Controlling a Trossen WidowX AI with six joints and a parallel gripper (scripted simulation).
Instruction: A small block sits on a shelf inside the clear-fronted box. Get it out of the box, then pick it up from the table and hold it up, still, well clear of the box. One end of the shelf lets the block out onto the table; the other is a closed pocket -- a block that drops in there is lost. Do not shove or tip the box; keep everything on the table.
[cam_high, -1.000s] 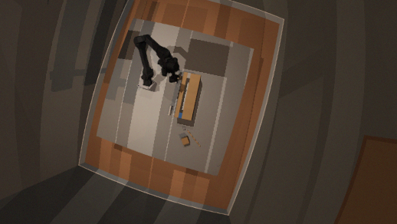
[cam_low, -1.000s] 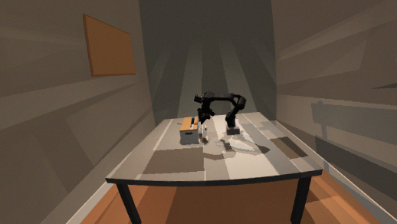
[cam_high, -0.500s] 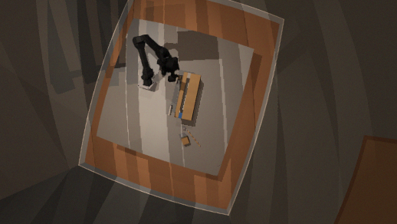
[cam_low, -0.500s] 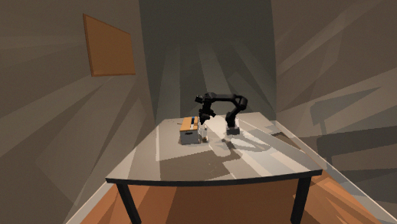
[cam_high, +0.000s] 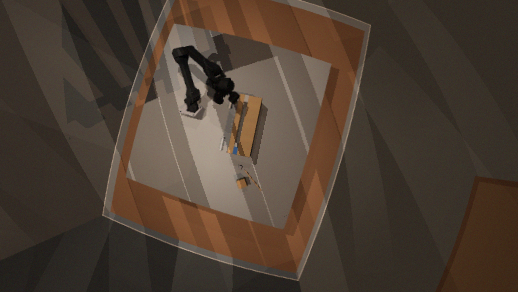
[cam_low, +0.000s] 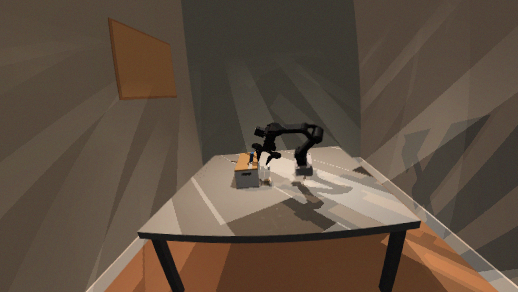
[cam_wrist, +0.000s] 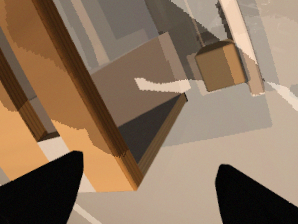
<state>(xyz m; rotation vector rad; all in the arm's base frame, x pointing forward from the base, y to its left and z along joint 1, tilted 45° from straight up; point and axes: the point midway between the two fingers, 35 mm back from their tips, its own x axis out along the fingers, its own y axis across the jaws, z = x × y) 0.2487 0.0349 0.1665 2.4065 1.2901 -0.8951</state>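
Note:
The box (cam_high: 254, 125) (cam_low: 247, 180) (cam_wrist: 70, 105) has tan top strips and a see-through front on the arm's side. My gripper (cam_high: 227, 100) (cam_low: 263, 161) (cam_wrist: 150, 168) is open and empty, with its fingers beside and above the box's near front corner. A small tan block (cam_wrist: 220, 67) shows in the wrist view outside the box, in front of it, beside a pale bar. I cannot tell for sure whether it rests on the table. No block shows clearly on the shelf, and much of the inside is hidden. A blue patch (cam_high: 235, 150) shows at the box's far end.
A pale bar (cam_wrist: 242, 42) stands close to the tan block. A pale fitting (cam_high: 222, 144) is near the box's far front corner. Beyond the far end lie an orange-tan cube (cam_high: 242, 183) and a thin stick. The arm's base (cam_high: 191, 111) (cam_low: 303, 170) is across from the front.

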